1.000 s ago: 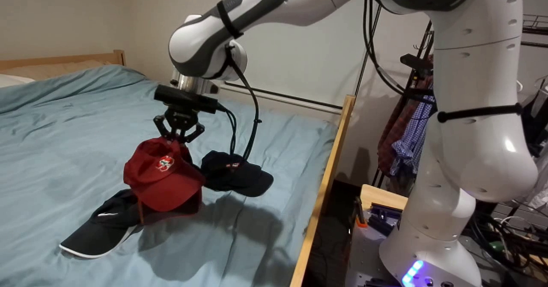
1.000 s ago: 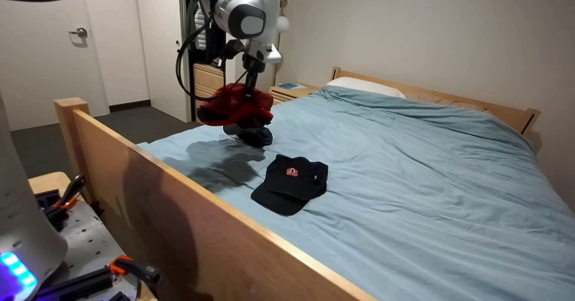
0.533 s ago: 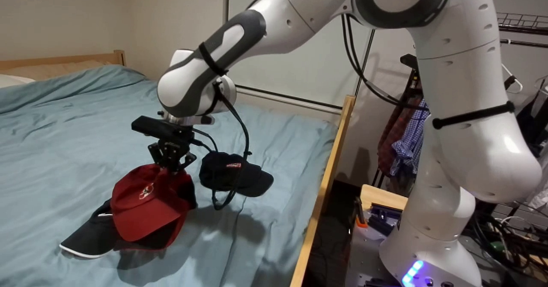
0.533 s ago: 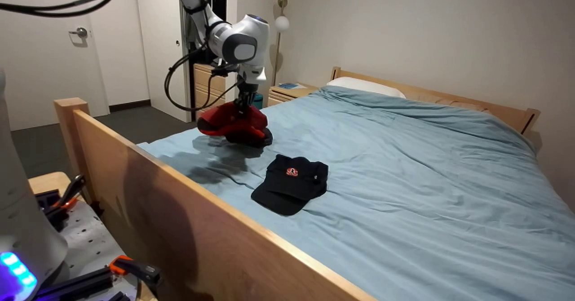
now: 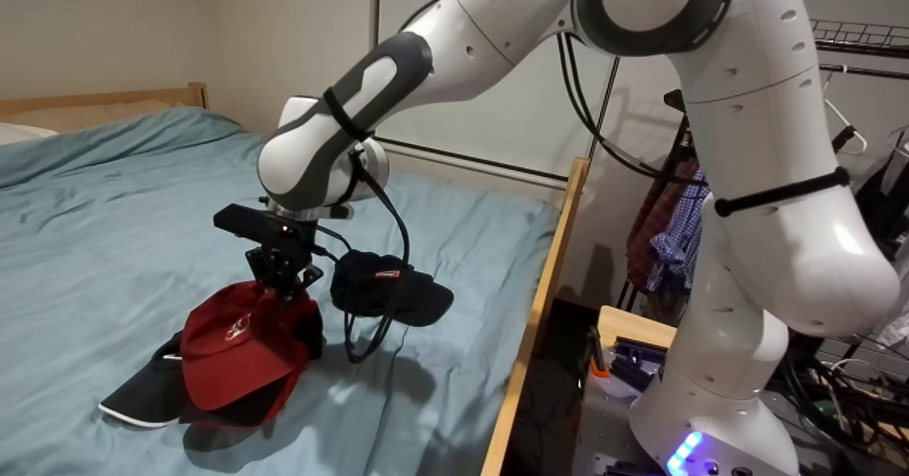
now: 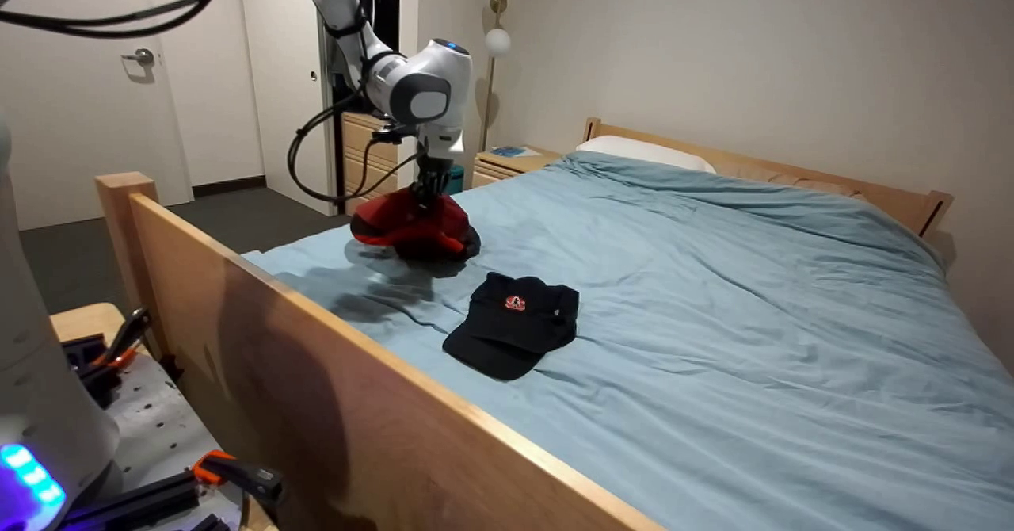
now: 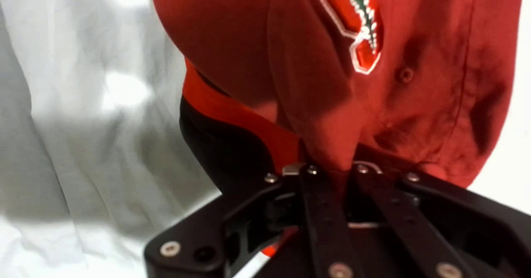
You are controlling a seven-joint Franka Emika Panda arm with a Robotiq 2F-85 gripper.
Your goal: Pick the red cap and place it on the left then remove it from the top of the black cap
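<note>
The red cap [image 5: 241,348] hangs brim-down from my gripper [image 5: 285,297], which is shut on its fabric. In the wrist view, a pinched fold of the red cap [image 7: 431,83] runs up between the fingertips of the gripper [image 7: 338,172]. The black cap [image 5: 145,394] with the pale brim strip lies on the bed. The red cap overlaps its crown in that view; whether they touch I cannot tell. In an exterior view the red cap [image 6: 380,218] hides most of the black cap, with only a dark edge [image 6: 474,242] showing.
A plain all-black cap [image 5: 390,288] with a small red logo lies on the bed beside the gripper; it also shows in an exterior view [image 6: 511,325]. The blue bed cover [image 6: 713,317] is bounded by a wooden footboard [image 6: 356,357]. Cables hang in a loop from the arm.
My gripper has come down with the red cap in it and shifted a little left in an exterior view. The red cap now covers more of the black cap. The all-black cap has not moved.
</note>
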